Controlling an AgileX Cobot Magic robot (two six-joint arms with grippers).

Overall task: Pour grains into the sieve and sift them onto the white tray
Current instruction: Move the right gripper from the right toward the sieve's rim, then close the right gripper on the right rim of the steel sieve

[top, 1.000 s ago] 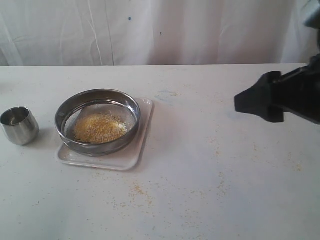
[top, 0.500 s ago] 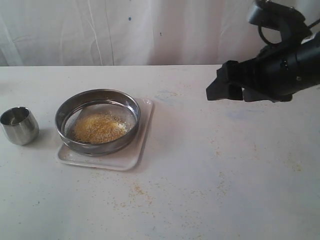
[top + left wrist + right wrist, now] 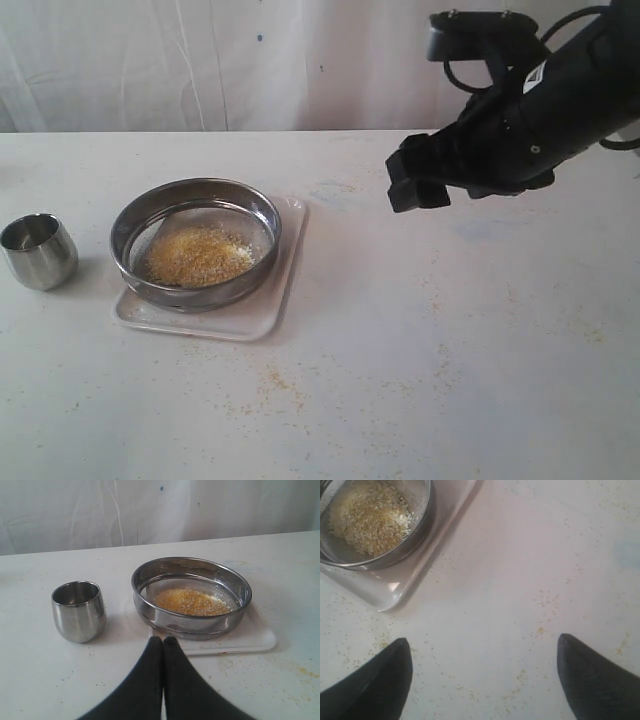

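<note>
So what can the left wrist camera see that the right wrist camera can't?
Only the left wrist view shows the cup, the curtain behind the table, the shut left gripper and the whole sieve. Only the right wrist view shows the open right gripper, which holds nothing. Both show the sieve with the grains heaped in it, sitting on the tray, but the right wrist view catches just part of them.
</note>
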